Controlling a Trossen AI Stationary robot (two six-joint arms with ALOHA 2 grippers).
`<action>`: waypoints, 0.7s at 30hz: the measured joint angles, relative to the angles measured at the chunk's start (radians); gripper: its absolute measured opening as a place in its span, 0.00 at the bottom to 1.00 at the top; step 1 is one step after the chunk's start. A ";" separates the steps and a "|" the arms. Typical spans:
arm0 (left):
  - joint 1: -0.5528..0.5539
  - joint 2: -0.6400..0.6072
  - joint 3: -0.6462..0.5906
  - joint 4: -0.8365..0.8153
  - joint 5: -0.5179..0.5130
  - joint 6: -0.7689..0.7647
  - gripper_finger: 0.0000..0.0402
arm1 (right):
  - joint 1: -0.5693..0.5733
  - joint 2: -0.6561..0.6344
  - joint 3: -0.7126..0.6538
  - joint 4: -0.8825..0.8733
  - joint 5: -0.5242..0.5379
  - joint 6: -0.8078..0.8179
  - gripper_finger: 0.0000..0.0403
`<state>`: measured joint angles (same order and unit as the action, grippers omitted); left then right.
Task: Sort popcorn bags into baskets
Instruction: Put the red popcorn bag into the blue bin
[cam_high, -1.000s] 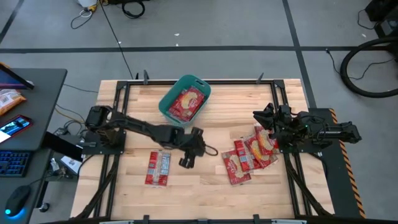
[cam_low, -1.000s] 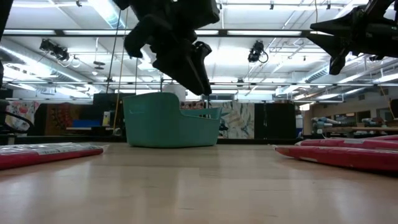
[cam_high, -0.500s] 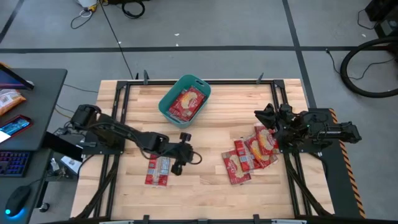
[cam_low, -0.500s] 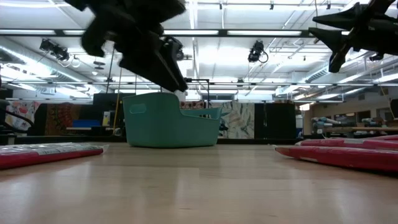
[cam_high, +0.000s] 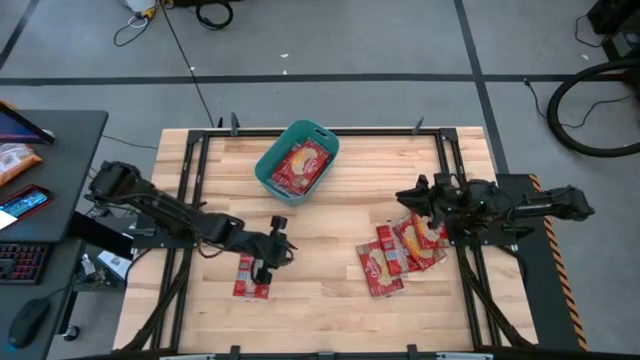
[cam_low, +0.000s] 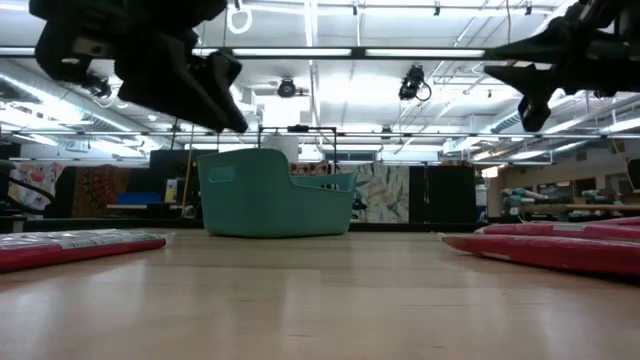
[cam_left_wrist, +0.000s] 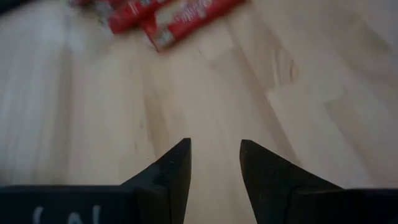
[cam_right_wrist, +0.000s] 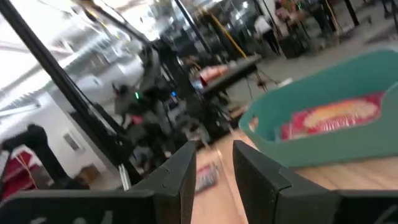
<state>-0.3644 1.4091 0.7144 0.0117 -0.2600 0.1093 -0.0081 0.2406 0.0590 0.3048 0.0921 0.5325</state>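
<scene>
The teal plastic rectangular tub (cam_high: 297, 160) stands at the far middle of the light wooden table (cam_high: 330, 300), and red flat popcorn packets (cam_high: 300, 166) already lie inside it. A red flat packet with pale panels (cam_high: 252, 274) lies alone on the table's left part. A loose pile of the same red packets (cam_high: 405, 252) lies on the right part, well apart from the tub.

The left gripper (cam_high: 270, 252) hangs above the table, just beside the single packet. Its jaws are released, with a clear gap between them and nothing inside; the left wrist view shows only bare wood between the fingers (cam_left_wrist: 171, 174). The right gripper (cam_high: 415, 196) moves in the air at the far edge of the pile, pointing toward the tub. Its jaws also stand apart and hold nothing.

The step in hand seems to be picking up the single packet with the left arm. To do it well, the gripper should first come directly over the packet and turn so that the jaws cross its narrow side. Because the packet lies flat, one finger should probably press at an edge so the other can catch it. A descent off centre could merely push the packet along the wood.
</scene>
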 joint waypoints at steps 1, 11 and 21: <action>0.004 -0.017 -0.016 0.025 0.000 0.000 0.35 | 0.003 0.030 0.015 -0.011 0.000 0.006 0.28; 0.018 -0.219 -0.133 0.171 -0.010 0.033 0.35 | 0.051 0.381 0.266 -0.372 0.079 0.102 0.28; 0.012 -0.293 -0.243 0.422 -0.010 0.126 0.35 | 0.148 0.790 0.627 -0.900 0.088 0.293 0.28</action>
<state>-0.3527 1.1158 0.4718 0.4333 -0.2699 0.2352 0.1395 1.0310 0.6865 -0.5949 0.1799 0.8254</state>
